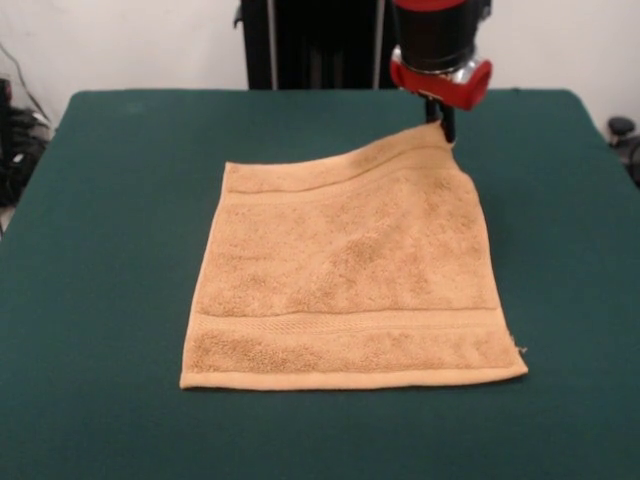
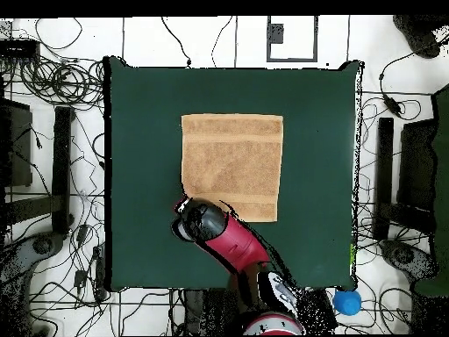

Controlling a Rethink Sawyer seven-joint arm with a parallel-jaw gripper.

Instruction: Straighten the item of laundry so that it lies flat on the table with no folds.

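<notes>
The tan-orange towel lies spread out in the middle of the dark green table, with a woven band near its near and far edges. Its far right corner is pulled up off the cloth to my gripper, which is shut on that corner. The rest of the towel lies flat, with a slight ripple towards the raised corner. In the overhead view the towel is a near square on the table. My red and black arm covers its lower left corner, where the gripper is.
The robot's black pedestal stands at the table's far side. In the overhead view, cables lie on the floor around the table. A blue ball sits by the table's lower right corner.
</notes>
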